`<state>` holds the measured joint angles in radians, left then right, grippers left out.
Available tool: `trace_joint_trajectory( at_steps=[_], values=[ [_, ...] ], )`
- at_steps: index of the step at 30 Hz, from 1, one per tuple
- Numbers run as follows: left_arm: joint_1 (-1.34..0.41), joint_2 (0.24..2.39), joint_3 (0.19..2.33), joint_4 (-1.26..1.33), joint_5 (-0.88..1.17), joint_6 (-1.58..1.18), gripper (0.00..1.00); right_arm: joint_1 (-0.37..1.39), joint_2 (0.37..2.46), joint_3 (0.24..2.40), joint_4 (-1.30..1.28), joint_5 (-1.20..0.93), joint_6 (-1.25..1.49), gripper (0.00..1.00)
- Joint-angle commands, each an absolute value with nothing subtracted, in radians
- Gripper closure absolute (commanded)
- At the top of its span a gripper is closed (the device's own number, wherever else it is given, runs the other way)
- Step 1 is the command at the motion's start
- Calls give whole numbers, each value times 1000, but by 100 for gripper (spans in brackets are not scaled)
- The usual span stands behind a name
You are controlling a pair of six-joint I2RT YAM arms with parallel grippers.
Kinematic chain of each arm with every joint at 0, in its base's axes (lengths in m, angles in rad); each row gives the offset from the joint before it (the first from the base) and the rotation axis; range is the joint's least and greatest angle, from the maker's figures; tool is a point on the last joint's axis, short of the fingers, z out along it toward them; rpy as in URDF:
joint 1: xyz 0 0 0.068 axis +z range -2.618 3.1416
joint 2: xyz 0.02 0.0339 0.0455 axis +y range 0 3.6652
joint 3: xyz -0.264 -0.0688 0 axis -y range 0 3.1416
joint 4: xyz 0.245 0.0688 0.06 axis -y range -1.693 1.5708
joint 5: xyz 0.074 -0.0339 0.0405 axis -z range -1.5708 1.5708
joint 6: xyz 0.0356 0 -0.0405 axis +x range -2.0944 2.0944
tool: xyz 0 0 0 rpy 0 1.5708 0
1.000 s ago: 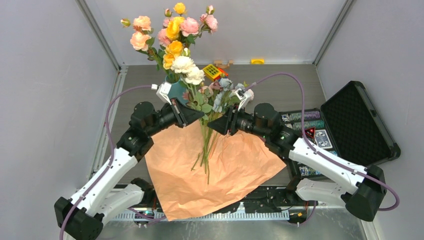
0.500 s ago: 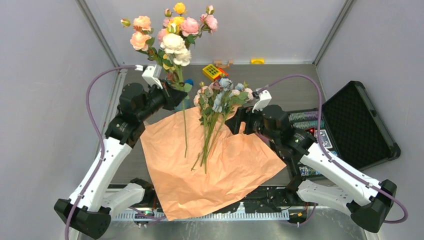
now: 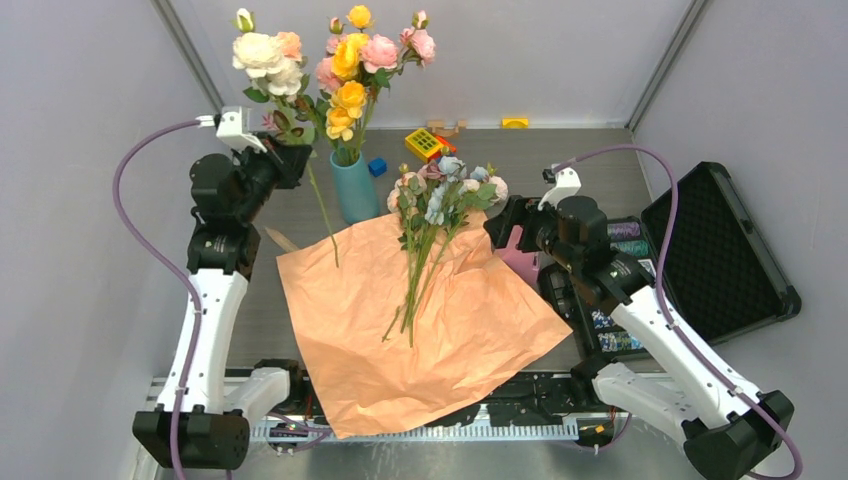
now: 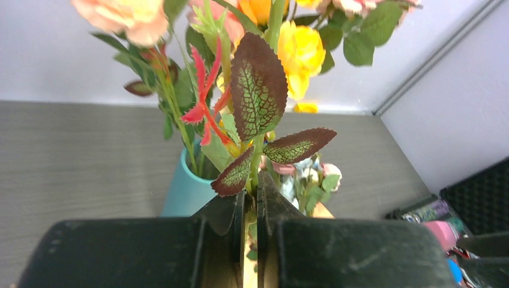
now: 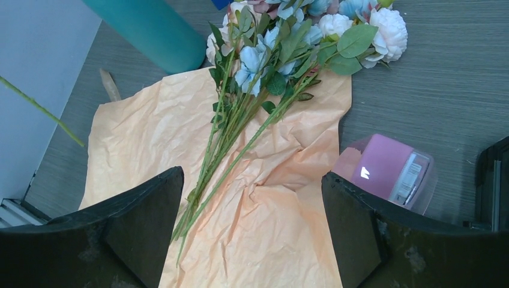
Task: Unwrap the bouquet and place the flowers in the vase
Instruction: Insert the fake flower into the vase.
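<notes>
The vase (image 3: 352, 190) holds tall pink and yellow roses (image 3: 350, 60). The left gripper (image 3: 290, 160), raised beside it, pinches a white-flowered stem (image 3: 322, 205). The right gripper (image 3: 507, 222) gapes wide beside the flowers (image 3: 440, 195).

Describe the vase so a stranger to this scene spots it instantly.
Find the crinkled orange paper on the table. Past its far left edge stands the vase, the only upright teal cylinder, with pink and yellow roses rising from it.

Bouquet's undone: the tan-orange paper (image 3: 430, 340) lies spread flat, loose flowers (image 3: 432, 205) across its far edge, heads near the vase (image 3: 354, 190), stems pointing nearward. That teal vase stands upright, holding yellow blooms (image 3: 349, 95). One white-headed stem (image 3: 262, 55) hangs beside it, pinched in the left end effector (image 3: 290, 158).
</notes>
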<state>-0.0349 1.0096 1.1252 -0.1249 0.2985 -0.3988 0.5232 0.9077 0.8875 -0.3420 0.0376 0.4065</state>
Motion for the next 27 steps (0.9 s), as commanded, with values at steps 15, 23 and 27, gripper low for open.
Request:
trace_joint_trajectory(
  at_steps=[15,23,27],
  values=[
    [177,1062,1162,414,421,-546,100,485,811,847,-336,41,418,10],
    [177,1161,1170,660,387,-621,100,484,803,841,-312,59,405,10],
    [178,1226,1222,711,388,-646,100,484,810,837,-283,54,403,10]
  ],
)
